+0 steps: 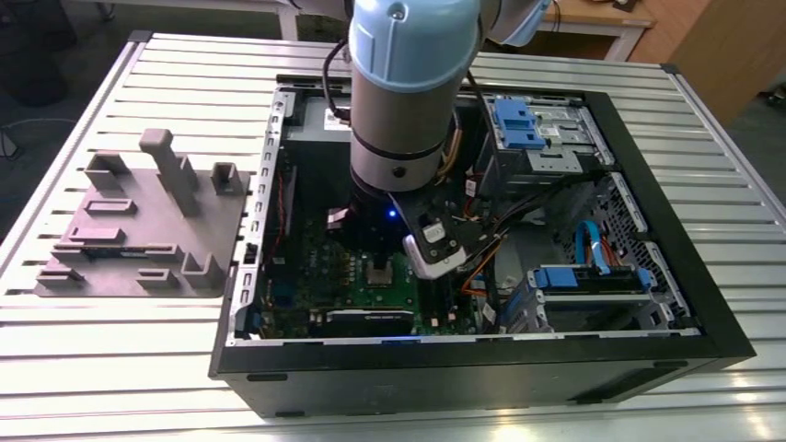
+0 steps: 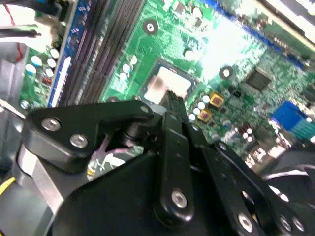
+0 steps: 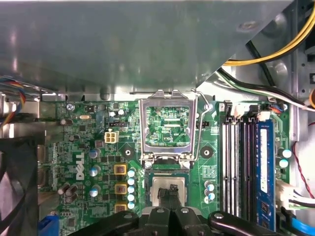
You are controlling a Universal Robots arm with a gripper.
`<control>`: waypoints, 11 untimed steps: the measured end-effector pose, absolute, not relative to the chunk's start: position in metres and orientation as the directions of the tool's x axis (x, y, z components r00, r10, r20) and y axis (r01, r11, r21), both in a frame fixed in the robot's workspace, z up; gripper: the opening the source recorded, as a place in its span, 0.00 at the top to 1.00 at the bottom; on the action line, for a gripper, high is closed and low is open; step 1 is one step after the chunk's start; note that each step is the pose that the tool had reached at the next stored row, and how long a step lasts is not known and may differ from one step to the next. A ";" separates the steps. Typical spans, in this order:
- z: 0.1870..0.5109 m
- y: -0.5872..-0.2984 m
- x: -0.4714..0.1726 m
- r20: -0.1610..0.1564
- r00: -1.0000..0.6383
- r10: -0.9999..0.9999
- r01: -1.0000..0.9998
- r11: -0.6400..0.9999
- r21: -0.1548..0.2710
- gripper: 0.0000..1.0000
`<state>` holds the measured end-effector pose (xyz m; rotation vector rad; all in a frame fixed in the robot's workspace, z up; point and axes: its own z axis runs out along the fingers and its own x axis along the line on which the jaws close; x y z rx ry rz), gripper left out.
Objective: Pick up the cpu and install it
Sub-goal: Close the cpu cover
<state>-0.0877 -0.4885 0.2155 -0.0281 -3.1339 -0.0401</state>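
Silver-grey cylindrical arm (image 1: 396,101) with pale blue cap; black fingers (image 2: 173,147) studded with silver screws.

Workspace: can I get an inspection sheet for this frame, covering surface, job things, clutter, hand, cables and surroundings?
Surface: slatted metal table carrying an open PC case.
Job's things: cpu sits in the socket; socket frame is swung open.
Clutter: grey fixture block on the table, to the exterior view's left of the case.
Grippers: hand is down inside the case, right at the cpu; contact cannot be told.
Cables: yellow, black and white leads inside the case, off the board.
Surroundings: wooden furniture beyond the table.
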 end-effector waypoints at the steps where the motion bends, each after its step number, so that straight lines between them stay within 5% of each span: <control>1: 0.217 -0.489 -0.088 0.007 -1.000 0.018 0.018 1.000 0.026 0.90; 11: 0.240 -0.489 -0.088 0.008 -1.000 0.018 0.018 1.000 0.026 0.90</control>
